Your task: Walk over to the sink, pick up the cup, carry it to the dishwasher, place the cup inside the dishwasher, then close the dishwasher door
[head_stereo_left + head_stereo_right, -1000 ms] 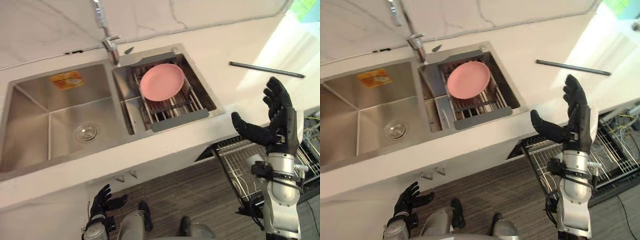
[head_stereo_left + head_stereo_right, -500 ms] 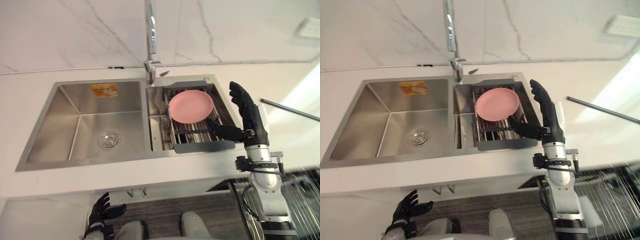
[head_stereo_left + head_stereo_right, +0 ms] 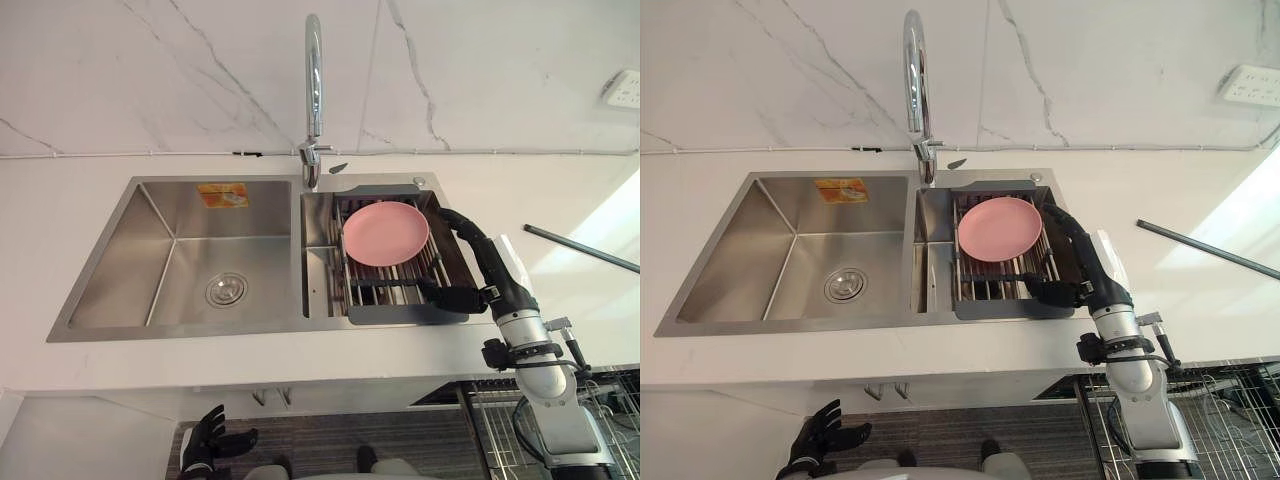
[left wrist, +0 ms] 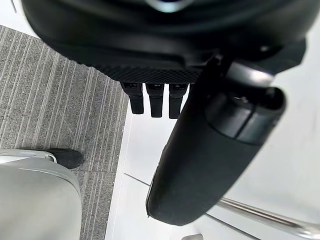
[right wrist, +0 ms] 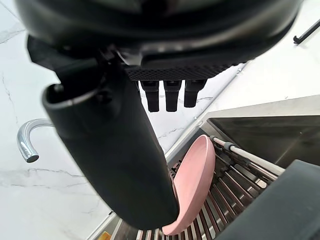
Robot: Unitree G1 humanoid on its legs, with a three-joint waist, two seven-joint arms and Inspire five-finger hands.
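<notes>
I'm looking down on a white countertop (image 3: 300, 350) below a marbled wall (image 3: 150, 80), with a steel double sink (image 3: 180, 260) and a tall faucet (image 3: 314, 90) between the basins. A dark rod (image 3: 580, 248) lies on the counter at the right, and a wire dishwasher rack (image 3: 1230, 400) shows below the counter edge.

A pink plate (image 3: 385, 232) leans tilted on the drain rack (image 3: 400, 310) in the right basin. My right hand (image 3: 492, 275) is spread, with curved fingers by the plate's right rim and the thumb at the rack's front. My left hand (image 3: 212, 447) hangs relaxed near the floor.

Since a second ago the camera has swung square to the sink. The right hand has come from over the counter edge in over the rack. The plate hasn't moved.
</notes>
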